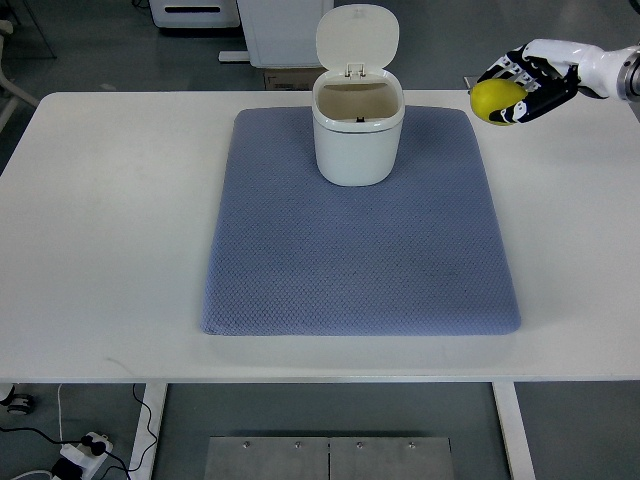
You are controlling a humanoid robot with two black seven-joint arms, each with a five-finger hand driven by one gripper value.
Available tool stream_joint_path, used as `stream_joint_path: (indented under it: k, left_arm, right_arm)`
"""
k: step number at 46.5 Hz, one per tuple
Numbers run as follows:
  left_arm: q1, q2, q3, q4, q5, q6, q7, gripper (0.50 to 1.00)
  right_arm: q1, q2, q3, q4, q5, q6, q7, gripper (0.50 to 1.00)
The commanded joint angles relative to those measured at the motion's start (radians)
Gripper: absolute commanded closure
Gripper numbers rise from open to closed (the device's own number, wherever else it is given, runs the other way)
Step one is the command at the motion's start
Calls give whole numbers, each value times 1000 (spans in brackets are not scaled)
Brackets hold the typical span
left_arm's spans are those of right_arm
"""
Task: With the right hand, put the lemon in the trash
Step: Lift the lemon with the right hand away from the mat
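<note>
I'm gripping round yellow lemon (497, 101) w/ my right hand (528, 84), up right of open-lidded white plastic trash bin (357, 140).

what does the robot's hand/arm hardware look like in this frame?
Only the right arm shows, at the upper right edge. The right hand has black fingers and palm with white plates over the knuckles and back. The forearm is glossy white, ending in a grey collar. No cables or markings visible.

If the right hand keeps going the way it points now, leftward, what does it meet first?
Probably the trash can: the right hand, gripping the lemon, points at its open top. Height is unclear, so it may pass over the rim.
</note>
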Motion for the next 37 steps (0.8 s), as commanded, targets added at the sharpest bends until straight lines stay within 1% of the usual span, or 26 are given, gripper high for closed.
stream_joint_path:
  k: [1,10,24,34,37]
  left_arm:
    - [0,0,0,0,0,0,0,500]
    - [0,0,0,0,0,0,0,500]
    - [0,0,0,0,0,0,0,500]
    - [-2,0,0,0,0,0,0,500]
    - [0,0,0,0,0,0,0,500]
  right_arm:
    - [6,-2,18,-1,54,0,-3,1000]
    - [8,6,75,0,146,-24,-19,1000]
    - [-3,31,143,6,284,-116,-28,1000]
    - [-50,80,203,6,331,-164,-28,1000]
    - [-82,94,245,5,331,-190,-28,1000]
